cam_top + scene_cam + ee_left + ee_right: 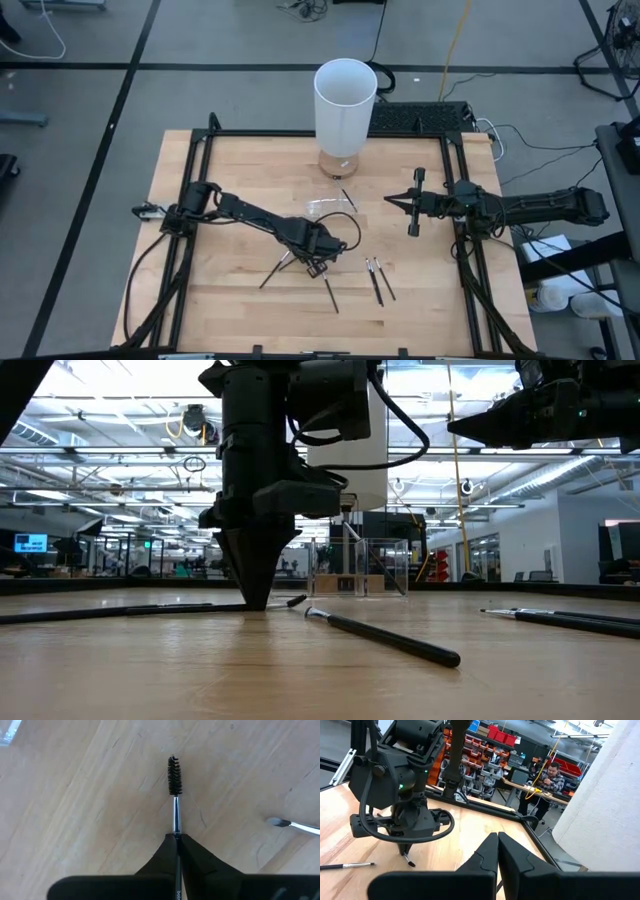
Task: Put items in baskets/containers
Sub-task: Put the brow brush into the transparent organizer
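The items are thin dark brush sticks on the wooden table. One has a bristly black head and a metal neck, and my left gripper is shut on it near mid-table. Others lie loose: one just nearer, a pair to the right, one by the container. The low clear container stands in front of the tall white cylinder. My right gripper is shut on nothing and hovers right of the container. My left gripper pinches the brush stick between its two fingertips at the metal neck, just behind the bristly head. The fingers come from above, pointing down, across the stick. The stick lies level at the table top, its handle trailing away; whether it rests there I cannot tell.
The black frame rail runs around the table's edges. A black mesh-like panel sits beyond the far rail. A loose brush lies close to the low camera. A person sits at a desk in the room behind.
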{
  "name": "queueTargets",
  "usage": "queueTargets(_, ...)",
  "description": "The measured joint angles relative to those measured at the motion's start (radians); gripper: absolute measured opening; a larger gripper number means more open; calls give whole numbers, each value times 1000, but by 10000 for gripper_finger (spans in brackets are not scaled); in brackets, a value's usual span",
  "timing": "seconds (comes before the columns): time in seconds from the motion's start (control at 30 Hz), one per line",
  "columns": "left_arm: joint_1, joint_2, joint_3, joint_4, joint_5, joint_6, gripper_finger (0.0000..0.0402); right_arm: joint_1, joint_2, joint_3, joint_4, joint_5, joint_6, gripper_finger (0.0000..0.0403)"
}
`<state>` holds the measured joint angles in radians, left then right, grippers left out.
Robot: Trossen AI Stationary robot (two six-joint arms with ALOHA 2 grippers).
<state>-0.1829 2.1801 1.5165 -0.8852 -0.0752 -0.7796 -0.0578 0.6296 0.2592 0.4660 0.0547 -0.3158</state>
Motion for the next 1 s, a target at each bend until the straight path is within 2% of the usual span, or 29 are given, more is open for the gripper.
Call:
queueTargets(0.7,-2,-48,-5,2,-63,-10,13,0,0,0,0,0,-3,0)
queueTargets(0.87,18,-49,-2,-17,42,-8,6,0,0,0,0,0,-3,0)
queueTargets(1.0,35,-47,21,-103,104,-4,11,0,0,0,0,0,-3,0)
